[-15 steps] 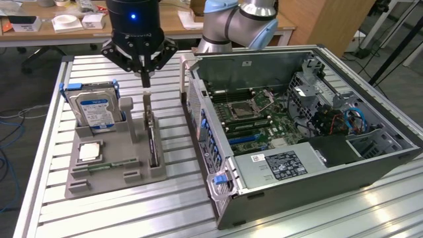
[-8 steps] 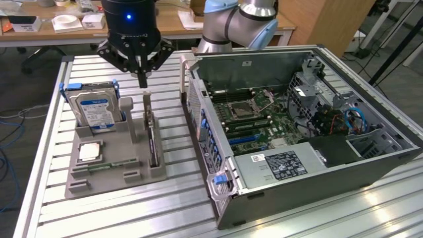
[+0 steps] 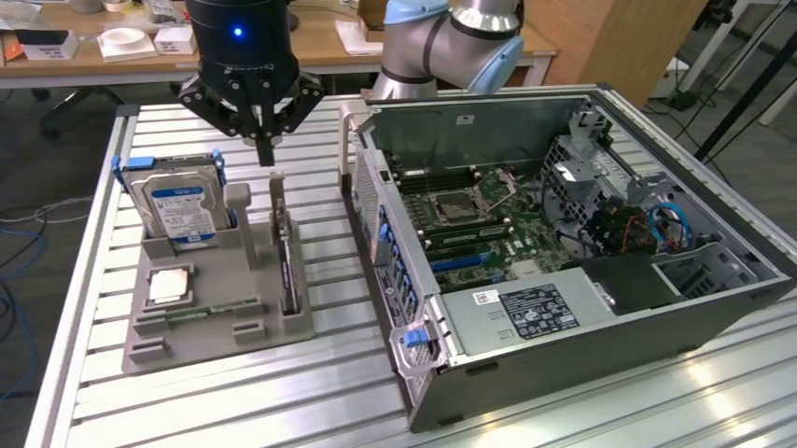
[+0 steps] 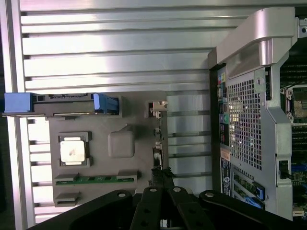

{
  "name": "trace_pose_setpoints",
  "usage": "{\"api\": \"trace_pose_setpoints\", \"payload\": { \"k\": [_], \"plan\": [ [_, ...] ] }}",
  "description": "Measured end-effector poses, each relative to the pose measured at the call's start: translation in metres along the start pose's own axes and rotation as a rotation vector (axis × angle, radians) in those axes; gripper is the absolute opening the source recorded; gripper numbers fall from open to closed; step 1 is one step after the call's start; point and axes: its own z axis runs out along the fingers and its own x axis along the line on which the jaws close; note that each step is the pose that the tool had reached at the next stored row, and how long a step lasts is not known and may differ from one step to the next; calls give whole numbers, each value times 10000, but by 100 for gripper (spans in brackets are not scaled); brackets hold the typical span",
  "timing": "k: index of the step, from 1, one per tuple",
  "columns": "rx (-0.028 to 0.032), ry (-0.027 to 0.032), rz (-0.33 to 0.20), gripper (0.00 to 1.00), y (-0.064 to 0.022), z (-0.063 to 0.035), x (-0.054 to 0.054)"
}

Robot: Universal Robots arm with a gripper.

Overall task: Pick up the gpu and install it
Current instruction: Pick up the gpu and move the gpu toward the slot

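Gripper, black and tapered, above thin dark upright gpu

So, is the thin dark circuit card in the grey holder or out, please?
In: the dark circuit card stands on edge in a slot of the grey holder.

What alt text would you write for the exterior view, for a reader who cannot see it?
A robot arm's shut gripper hangs just above the gpu, which stands on edge in a grey holder beside a hard drive. An open computer case lies on the exterior view's right.
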Motion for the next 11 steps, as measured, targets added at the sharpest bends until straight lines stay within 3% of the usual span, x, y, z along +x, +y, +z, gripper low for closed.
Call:
{"api": "trace_pose_setpoints", "payload": {
  "k": [11],
  "plan": [
    [0, 0, 0, 11, 0, 0, 0]
  ]
}}
